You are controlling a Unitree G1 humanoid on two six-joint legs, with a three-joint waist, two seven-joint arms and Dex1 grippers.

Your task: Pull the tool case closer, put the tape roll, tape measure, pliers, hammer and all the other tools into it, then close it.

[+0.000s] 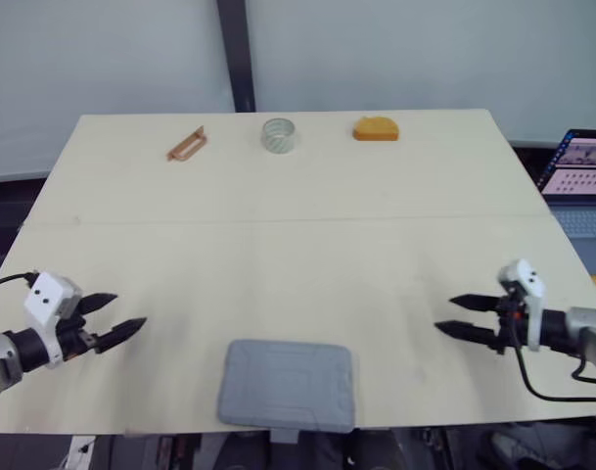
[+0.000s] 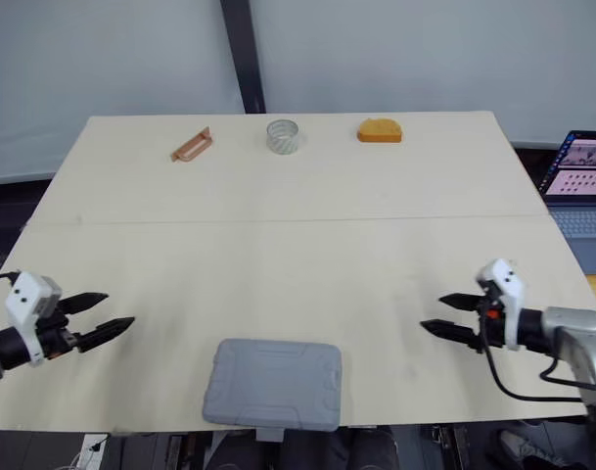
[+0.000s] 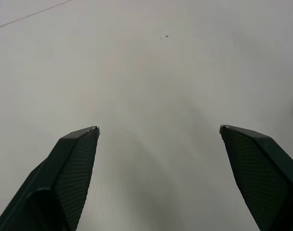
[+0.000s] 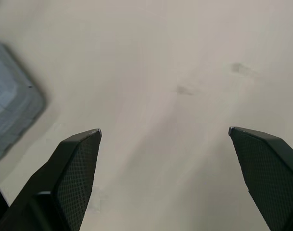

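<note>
The grey tool case (image 1: pixel 288 385) lies closed at the table's near edge, in the middle; its corner (image 4: pixel 11 113) also appears in the right wrist view. At the far edge sit a brown flat tool (image 1: pixel 186 145) on the left, a clear tape roll (image 1: pixel 278 135) in the centre and an orange tape measure (image 1: pixel 376 129) to the right. My left gripper (image 1: pixel 128 313) hovers open over bare table left of the case. Right of the case my right gripper (image 1: pixel 446 313) is open as well, holding nothing. Both point inward toward the case.
The light wooden table (image 1: pixel 307 255) has a seam running across its middle. A laptop (image 1: pixel 579 176) stands off the table's right side. A dark post (image 1: pixel 237 54) rises behind the far edge against a grey wall.
</note>
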